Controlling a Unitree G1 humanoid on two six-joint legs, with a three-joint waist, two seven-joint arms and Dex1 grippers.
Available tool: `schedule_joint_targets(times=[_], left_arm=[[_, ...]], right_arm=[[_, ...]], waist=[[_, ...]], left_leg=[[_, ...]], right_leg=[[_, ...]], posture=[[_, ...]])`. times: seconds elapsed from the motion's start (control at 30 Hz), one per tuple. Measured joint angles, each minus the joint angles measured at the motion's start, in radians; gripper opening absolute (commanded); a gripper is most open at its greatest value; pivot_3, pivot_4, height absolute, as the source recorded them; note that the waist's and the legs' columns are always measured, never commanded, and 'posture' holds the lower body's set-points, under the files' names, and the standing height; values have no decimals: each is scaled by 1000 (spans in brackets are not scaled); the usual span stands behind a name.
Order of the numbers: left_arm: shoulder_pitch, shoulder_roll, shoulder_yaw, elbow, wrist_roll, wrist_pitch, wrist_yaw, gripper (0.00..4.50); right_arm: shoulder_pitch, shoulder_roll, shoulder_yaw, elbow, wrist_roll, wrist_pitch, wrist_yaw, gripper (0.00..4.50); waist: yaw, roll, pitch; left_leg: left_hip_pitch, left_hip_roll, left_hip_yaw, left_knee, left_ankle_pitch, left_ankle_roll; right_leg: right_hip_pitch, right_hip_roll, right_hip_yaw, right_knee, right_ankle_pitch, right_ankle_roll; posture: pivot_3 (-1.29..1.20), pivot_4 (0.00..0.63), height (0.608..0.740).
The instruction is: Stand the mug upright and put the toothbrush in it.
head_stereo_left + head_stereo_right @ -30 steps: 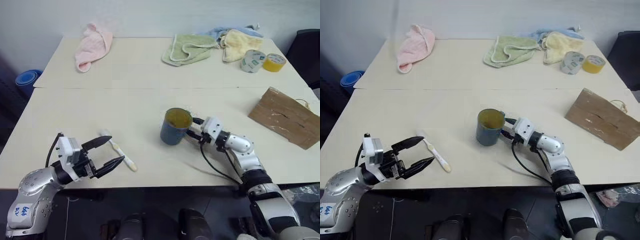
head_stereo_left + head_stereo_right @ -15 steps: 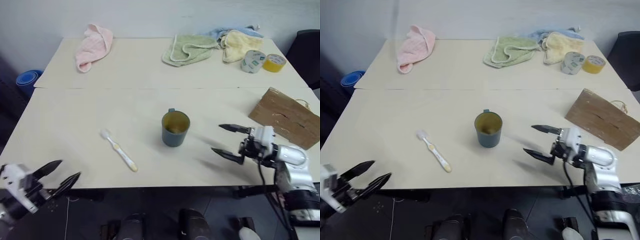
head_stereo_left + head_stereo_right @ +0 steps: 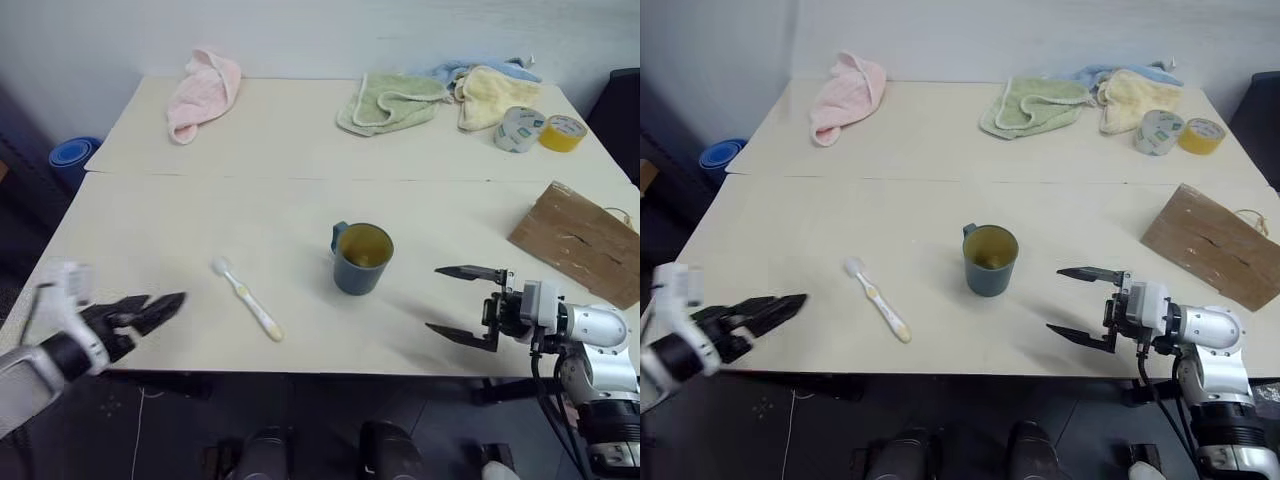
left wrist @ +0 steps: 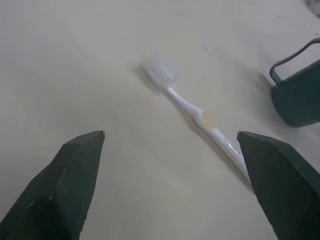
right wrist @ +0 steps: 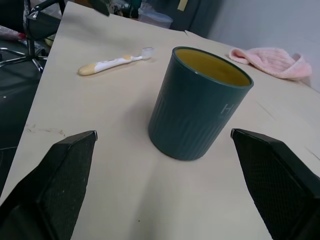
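Released, slate-blue mug (image 3: 362, 259) stands upright, yellowish inside.

the surface (image 3: 200, 215) is pale cream, with a thin seam running across it between a far half and a near half. on the near half the mug (image 3: 362, 258) stands upright near the middle, its handle turned toward the far left. the toothbrush (image 3: 247, 298) lies flat to the left of the mug and apart from it, head toward the far side. a flat piece of brown cardboard (image 3: 578, 241) lies at the right edge. on the far half lie a pink cloth (image 3: 205, 92) at the left, a green cloth (image 3: 392, 102), a yellow cloth (image 3: 494, 94) over a blue cloth (image 3: 455, 71), then a grey tape roll (image 3: 519, 129) just beside a yellow tape roll (image 3: 561, 132).
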Motion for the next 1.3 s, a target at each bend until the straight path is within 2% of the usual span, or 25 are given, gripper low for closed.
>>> schedule_joint_targets(times=[0.13,0.2,0.23,0.3,0.4,0.47,0.57,0.83,1.0,1.07,1.17,1.23,1.3], left_arm=[[-177,8,-182,51,-167,7,288,4500],[-261,-11,-267,82,-210,-2,411,4500],[-325,-59,-338,115,-243,-29,525,4500],[-413,-104,-440,156,-247,-33,625,4500],[-491,-115,-537,164,-204,0,688,4500],[-509,-117,-570,165,-184,14,699,4500],[-528,-146,-585,178,-164,18,715,3969],[-573,-175,-625,226,-95,88,667,1759],[-572,-184,-621,245,-65,104,616,407],[-569,-197,-618,248,-50,108,590,180],[-562,-198,-599,249,-16,113,532,170],[-536,-199,-568,251,22,76,441,170],[-491,-204,-530,262,99,-13,256,170]], right_arm=[[-21,4,-2,8,-3,-1,3,4471],[-21,3,2,14,-4,-1,13,4471],[-15,3,1,13,-3,1,21,4471],[8,-2,-4,-6,1,11,22,4471],[53,-3,-8,-50,10,28,15,4471],[71,-3,-11,-69,12,40,5,4471],[89,-3,-31,-96,23,54,-19,4500],[111,-3,-45,-161,31,108,-88,4500],[110,-3,-49,-172,33,117,-91,4500],[109,-3,-51,-172,40,120,-90,4500],[109,-3,-74,-168,41,124,-84,4500],[108,-7,-82,-155,42,123,-78,4500],[111,-7,-87,-132,41,118,-71,4500]], waist=[[-5,1,0],[-6,1,0],[-6,1,1],[-2,1,1],[12,3,-1],[18,7,-3],[25,11,-5],[31,14,-7],[31,16,-8],[31,16,-9],[26,17,-9],[24,17,-9],[22,15,-7]], left_leg=[[1,0,0,0,0,0],[1,0,0,0,0,0],[1,0,1,0,0,0],[0,-1,4,1,0,-1],[1,-2,5,2,1,-1],[2,-2,7,2,2,-1],[2,-3,8,2,2,0],[16,-3,8,-2,2,0],[16,-3,8,-2,2,0],[16,-3,8,-2,2,0],[16,-3,8,-2,2,0],[15,-3,8,-2,2,0],[14,-2,9,-2,2,-1]], right_leg=[[0,1,-1,0,0,0],[1,2,-2,-1,0,0],[1,2,-2,-1,0,0],[2,2,-2,0,0,0],[5,3,-2,-2,0,0],[6,3,-1,-4,0,0],[7,3,0,-5,0,0],[21,3,0,-12,0,0],[22,3,0,-15,0,0],[22,3,0,-15,0,0],[21,3,0,-15,0,0],[21,4,0,-16,0,0],[19,5,0,-16,-1,-1]], posture=[[0,150,740],[0,150,740],[0,150,740],[0,150,740],[0,150,740],[0,150,740],[0,150,740],[0,150,740],[0,150,740],[0,150,740],[0,150,740],[0,150,740],[0,150,740]])
